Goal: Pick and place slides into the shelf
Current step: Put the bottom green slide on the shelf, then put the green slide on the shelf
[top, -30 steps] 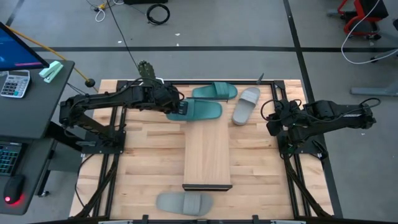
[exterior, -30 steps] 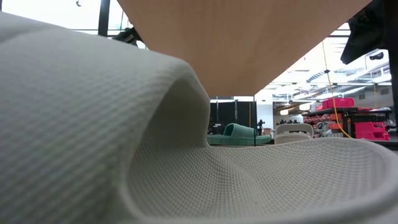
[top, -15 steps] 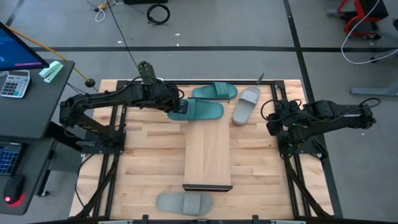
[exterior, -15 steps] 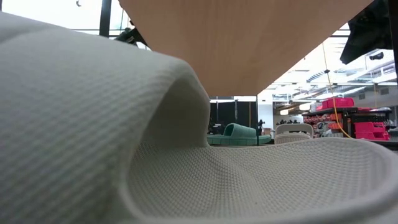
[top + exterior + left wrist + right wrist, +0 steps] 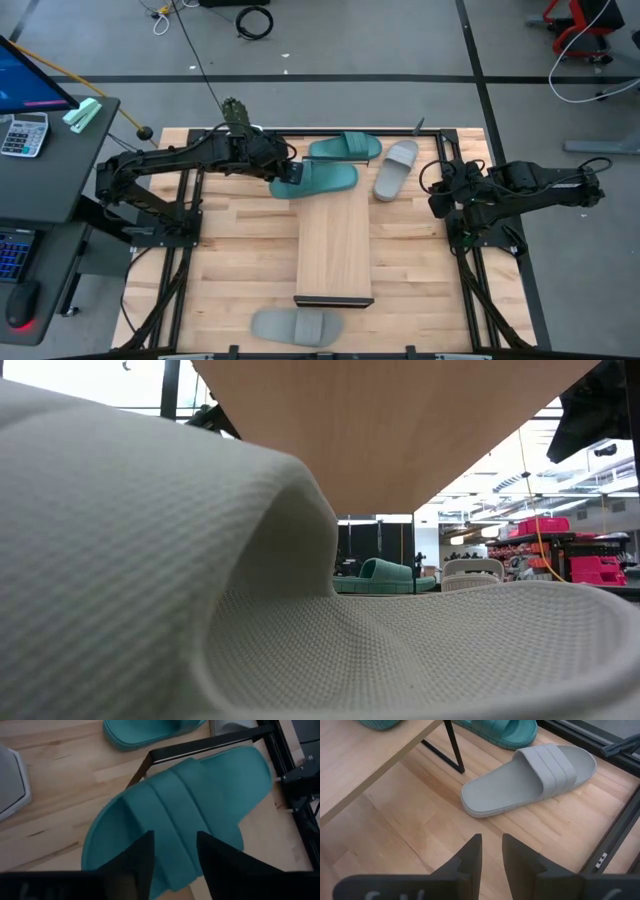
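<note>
No readable text, labels, brands or nos. anywhere on the slides, shelf or arms.

calculator [image 5: 22, 133], black cable coil [image 5: 254, 20], monitor [image 5: 30, 78]

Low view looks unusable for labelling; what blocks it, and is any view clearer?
Low view: a grey slide right at the lens fills it, blurred, beneath the shelf underside. High view: evenly lit, whole table clear. Left wrist view: sharp on the teal slide.
</note>
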Robot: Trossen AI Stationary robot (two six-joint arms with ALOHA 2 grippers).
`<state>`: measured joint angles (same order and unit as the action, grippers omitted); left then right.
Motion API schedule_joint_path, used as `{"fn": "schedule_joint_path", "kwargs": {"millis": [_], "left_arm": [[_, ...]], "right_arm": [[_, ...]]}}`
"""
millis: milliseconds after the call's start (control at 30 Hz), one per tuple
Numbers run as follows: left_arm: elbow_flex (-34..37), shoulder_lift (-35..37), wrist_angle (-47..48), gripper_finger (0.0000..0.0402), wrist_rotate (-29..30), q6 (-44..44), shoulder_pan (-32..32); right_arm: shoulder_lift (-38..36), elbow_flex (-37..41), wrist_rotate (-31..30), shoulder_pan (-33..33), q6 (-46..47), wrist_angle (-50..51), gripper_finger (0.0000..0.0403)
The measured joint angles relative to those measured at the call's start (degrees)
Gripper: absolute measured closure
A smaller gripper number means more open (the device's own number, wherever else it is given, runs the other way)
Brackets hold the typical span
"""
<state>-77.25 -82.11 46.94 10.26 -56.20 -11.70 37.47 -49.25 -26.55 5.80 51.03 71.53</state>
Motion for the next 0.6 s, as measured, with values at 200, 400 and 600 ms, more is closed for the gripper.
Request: {"fn": "schedule_joint_path", "kwargs": {"millis": [200,400,600], "left_arm": [[0.0,0.0,-1.52,0.0211,0.0,-0.07,0.4],[0.0,0.0,-7.4,0.0198,-0.15,0.48,0.33],[0.0,0.53,-8.51,0.0201,-3.21,3.55,0.63]], "right_arm": [[0.0,0.0,0.0,0.02,0.02,0.0,0.0321],[0.0,0.0,0.0,0.0,1.49,0.0,0.0321],[-0.02,0.0,1.06,0.0,1.72,0.02,0.0321]]}}
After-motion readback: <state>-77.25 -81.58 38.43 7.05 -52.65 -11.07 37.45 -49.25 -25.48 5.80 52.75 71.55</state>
